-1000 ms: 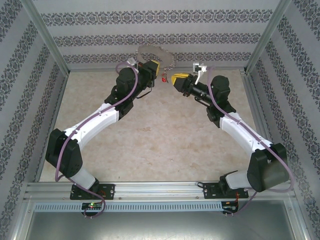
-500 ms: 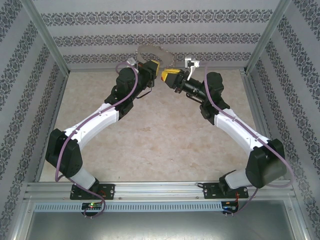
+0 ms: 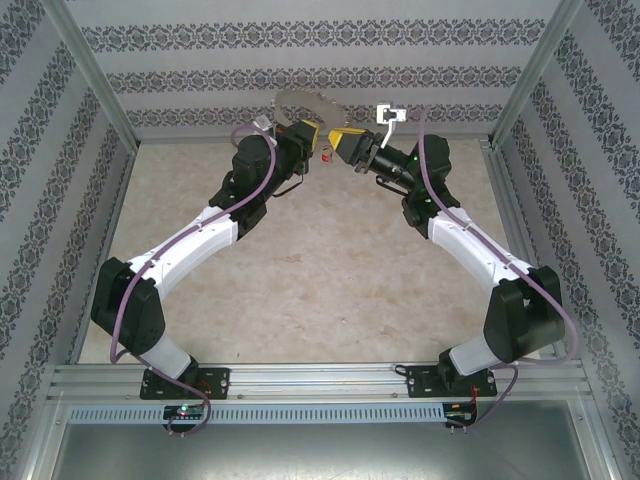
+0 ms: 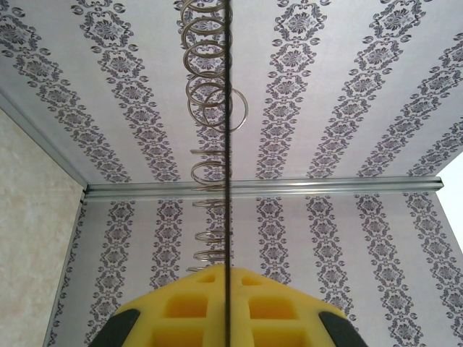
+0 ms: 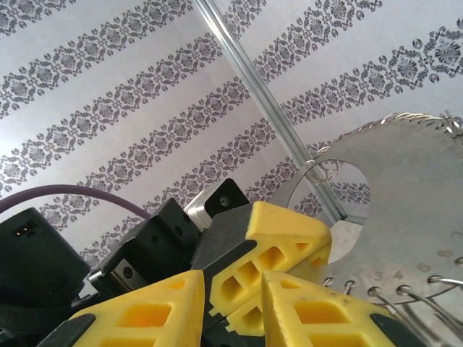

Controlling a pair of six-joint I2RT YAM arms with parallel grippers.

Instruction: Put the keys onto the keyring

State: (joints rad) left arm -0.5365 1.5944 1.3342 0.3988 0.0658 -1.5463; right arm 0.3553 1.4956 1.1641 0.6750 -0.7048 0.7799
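The keyring (image 3: pixel 298 101), a thin silvery loop fringed with small wire rings, stands up at the back wall. My left gripper (image 3: pixel 311 133) is shut on its lower edge. The left wrist view has the keyring (image 4: pixel 228 144) edge-on as a dark line running out from between the shut yellow fingers of my left gripper (image 4: pixel 228 272). My right gripper (image 3: pixel 336 142) sits close against the left one, just right of it. In the right wrist view my right gripper (image 5: pixel 231 280) has its jaws apart with nothing seen between them, and the keyring (image 5: pixel 416 210) rises beyond. A small red key (image 3: pixel 327 157) shows just below both grippers' tips; what supports it is unclear.
The patterned back wall (image 3: pixel 320 60) is right behind the keyring. Metal frame posts (image 3: pixel 95 85) stand at the back corners. Beige tabletop (image 3: pixel 320 280) spreads between the arms toward the near rail (image 3: pixel 320 380).
My right arm has swung left and toward the back wall, bringing its gripper up against the left one. The left arm, the keyring and the red key have stayed put.
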